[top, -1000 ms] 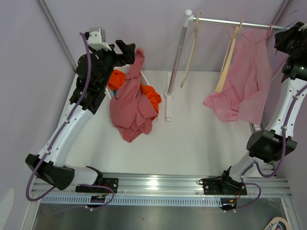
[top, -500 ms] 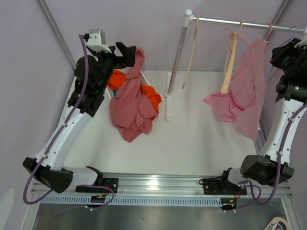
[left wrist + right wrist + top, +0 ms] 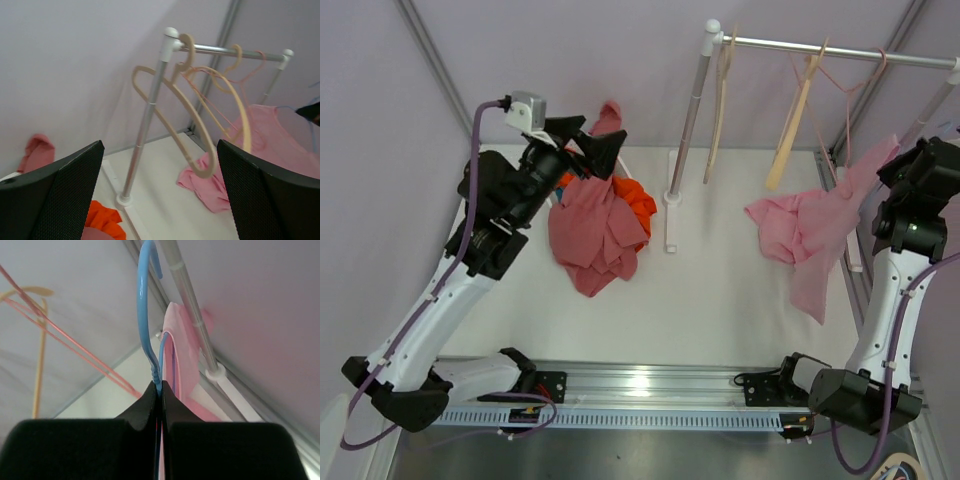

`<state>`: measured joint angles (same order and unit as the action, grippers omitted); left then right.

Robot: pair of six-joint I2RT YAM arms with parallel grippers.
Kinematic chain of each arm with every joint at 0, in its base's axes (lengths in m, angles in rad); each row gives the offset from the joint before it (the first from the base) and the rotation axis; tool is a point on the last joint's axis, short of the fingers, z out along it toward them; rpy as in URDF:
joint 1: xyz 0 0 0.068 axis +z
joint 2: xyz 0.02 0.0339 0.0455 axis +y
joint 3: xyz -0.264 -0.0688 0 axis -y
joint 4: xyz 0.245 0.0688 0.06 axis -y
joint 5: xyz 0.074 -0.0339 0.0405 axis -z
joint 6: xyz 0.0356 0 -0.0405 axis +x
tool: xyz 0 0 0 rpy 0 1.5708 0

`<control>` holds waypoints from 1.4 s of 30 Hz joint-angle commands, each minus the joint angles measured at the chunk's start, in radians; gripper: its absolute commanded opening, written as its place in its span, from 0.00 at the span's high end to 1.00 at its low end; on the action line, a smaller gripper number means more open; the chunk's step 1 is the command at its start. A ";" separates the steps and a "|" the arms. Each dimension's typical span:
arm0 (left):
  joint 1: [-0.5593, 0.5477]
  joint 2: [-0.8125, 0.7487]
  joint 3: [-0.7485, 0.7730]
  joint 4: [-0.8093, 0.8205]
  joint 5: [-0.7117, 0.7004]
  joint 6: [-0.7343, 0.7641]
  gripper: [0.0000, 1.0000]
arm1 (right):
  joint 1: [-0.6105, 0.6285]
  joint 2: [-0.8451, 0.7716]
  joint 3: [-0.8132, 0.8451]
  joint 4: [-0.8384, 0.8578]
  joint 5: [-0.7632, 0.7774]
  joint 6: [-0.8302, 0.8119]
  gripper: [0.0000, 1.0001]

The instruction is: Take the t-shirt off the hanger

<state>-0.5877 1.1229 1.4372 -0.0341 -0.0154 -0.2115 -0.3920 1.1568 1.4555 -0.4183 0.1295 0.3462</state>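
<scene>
T-shirt: soft pink cloth [image 3: 810, 235], crumpled, sagging below the rail's [image 3: 820, 46] right end, hanging from the right gripper [image 3: 920, 165].
Right gripper: pinched shut on a thin blue wire hanger [image 3: 145, 300], low beside the rail's right end.
Wrist view only: curled hook rising straight from the closed fingers, pink fabric folded over the wire.
Left gripper [image 3: 588, 140]: jaws spread wide, left of the rail's post [image 3: 688, 120], above a rumpled clothes pile [image 3: 590, 230].
Rail: shiny metal tube carrying curved wooden hangers [image 3: 788, 135].

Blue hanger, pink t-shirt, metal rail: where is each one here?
blue hanger [image 3: 142, 305], right wrist view, on its curved hook.
pink t-shirt [image 3: 810, 235], top view, middle of the crumpled cloth.
metal rail [image 3: 765, 43], top view, bare stretch of the bar.
</scene>
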 commanded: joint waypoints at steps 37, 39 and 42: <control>-0.736 0.469 -0.304 0.645 0.195 0.222 0.00 | 0.206 -0.240 -0.037 -0.317 0.455 0.321 1.00; -0.736 0.520 -0.284 0.645 0.204 0.222 0.01 | 0.206 -0.240 -0.024 -0.318 0.446 0.323 1.00; -0.736 0.575 -0.229 0.654 0.221 0.221 0.00 | 0.208 -0.241 -0.014 -0.321 0.438 0.320 1.00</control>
<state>-1.3163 1.6543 1.1431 0.5636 0.1551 0.0238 -0.1905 0.9237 1.3872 -0.7685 0.5694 0.6399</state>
